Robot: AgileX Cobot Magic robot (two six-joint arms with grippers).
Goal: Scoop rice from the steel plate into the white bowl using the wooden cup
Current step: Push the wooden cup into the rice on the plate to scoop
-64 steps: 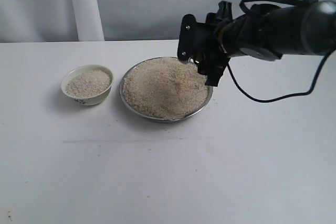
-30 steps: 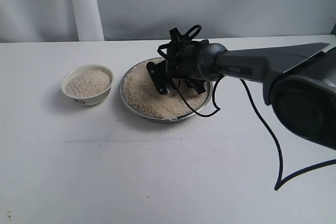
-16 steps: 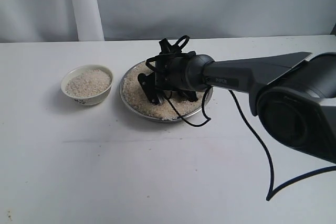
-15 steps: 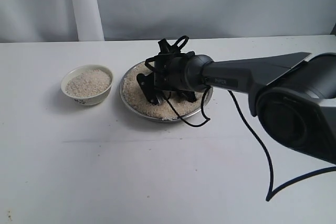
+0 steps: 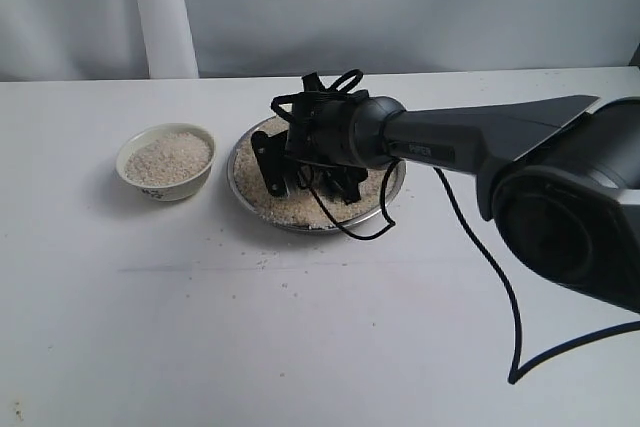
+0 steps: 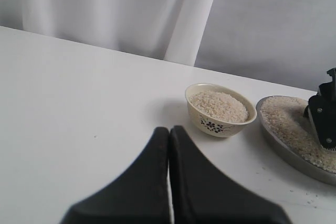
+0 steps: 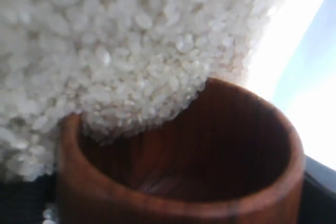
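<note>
Two right fingers [image 5: 265,162] are clamping the wooden cup [image 7: 178,203] between them, their dark edges showing just beside its wall in the right wrist view. The cup is lying tipped, its mouth pressing into the heap of rice [image 7: 105,35], with grains spilling over the rim. This is happening over the middle of the steel plate [image 6: 286,153]. The white bowl [image 5: 165,190] is standing left of the plate on the bench [image 5: 300,347], holding rice. Stray grains [image 5: 262,259] are lying near the plate. The left fingers [image 6: 142,182] are hovering pressed together, holding nothing, short of the bowl
</note>
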